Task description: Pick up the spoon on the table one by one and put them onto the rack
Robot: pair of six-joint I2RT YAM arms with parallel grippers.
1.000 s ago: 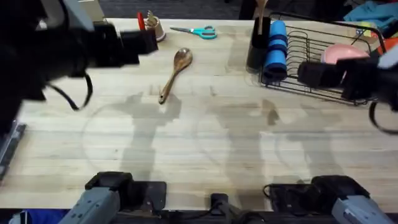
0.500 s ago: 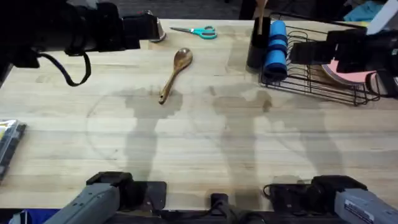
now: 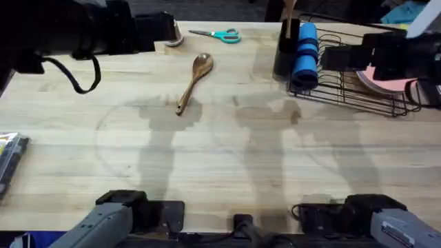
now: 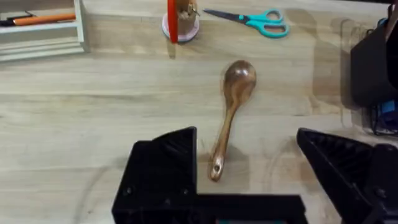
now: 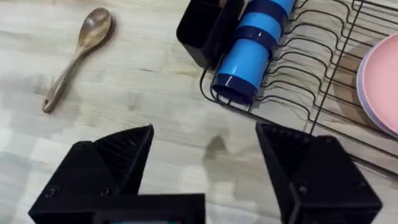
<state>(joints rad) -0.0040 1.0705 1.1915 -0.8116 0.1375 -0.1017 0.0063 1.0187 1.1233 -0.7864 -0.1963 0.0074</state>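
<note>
1. Spoon [image 3: 193,84] lies flat on the table [image 3: 227,165], far-left of centre, nothing touching it. Bowl points to the far edge, handle tip toward the bases.
2. Long axis: a diagonal, bowl far and slightly right, handle near and slightly left. In the left wrist view the spoon [image 4: 230,112] runs nearly straight away from the fingers, handle end nearest them.
3. Left gripper [image 4: 249,171]: jaws wide apart, holding nothing. In its view the handle end shows in the gap between the fingers, closer to one of them, but the gripper is off to the left of the spoon. Height above the table: well up.
4. Right gripper [image 5: 205,162]: also spread wide and empty, hovering by the near-left corner of the rack [image 5: 323,74]. Its view has the spoon [image 5: 78,56] well off to one side.
5. Left arm is clearly nearer, so my call is that the pick is its job. Jaws are still high up and left of the spoon; likely needs a shift to centre, then descend and close.
6. Rack sits far right with a blue cup [image 3: 304,56] on it and a black utensil cup [image 3: 285,48] at its left end. The spoon is well apart from it, so the carry goes right, across the table.
7. Scissors [image 3: 219,34] lie beyond the bowl, clear of the grasp.
</note>
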